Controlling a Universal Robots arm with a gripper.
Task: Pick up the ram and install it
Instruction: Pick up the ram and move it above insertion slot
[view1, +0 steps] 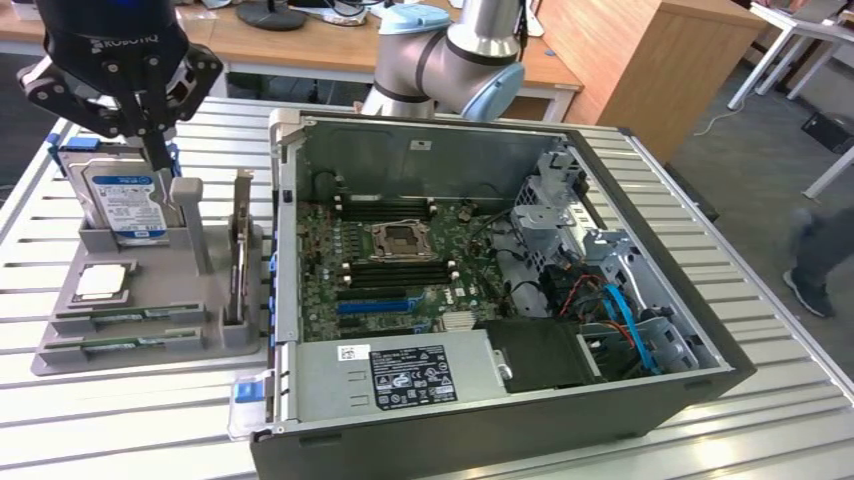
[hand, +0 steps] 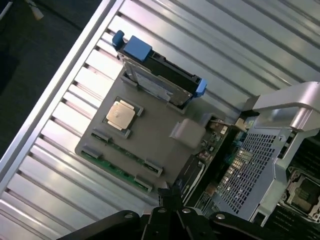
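Gripper: the gripper (view1: 166, 163) is pinched closed on nothing and hangs over the back of the gray tray (view1: 160, 292), beside the hard drive (view1: 127, 200).
Ram: the ram (view1: 134, 317) stands on its long edge in the tray's front slots, below the gripper and well apart from it.
Long axis: it runs across the exterior view, left to right.

Looks like a robotics lab set up in an office-type room. Shown by a ribbed aluminium workbench (view1: 787, 410) bearing an opened desktop computer case (view1: 400, 150) and a grey parts fixture (view1: 167, 297), with a robot arm (view1: 454, 60) rising behind. Beyond, wooden desks (view1: 267, 45), a wooden cabinet (view1: 641, 70), dark floor (view1: 761, 150), and, blurred at the exterior view's right, possibly a person's leg (view1: 817, 255).
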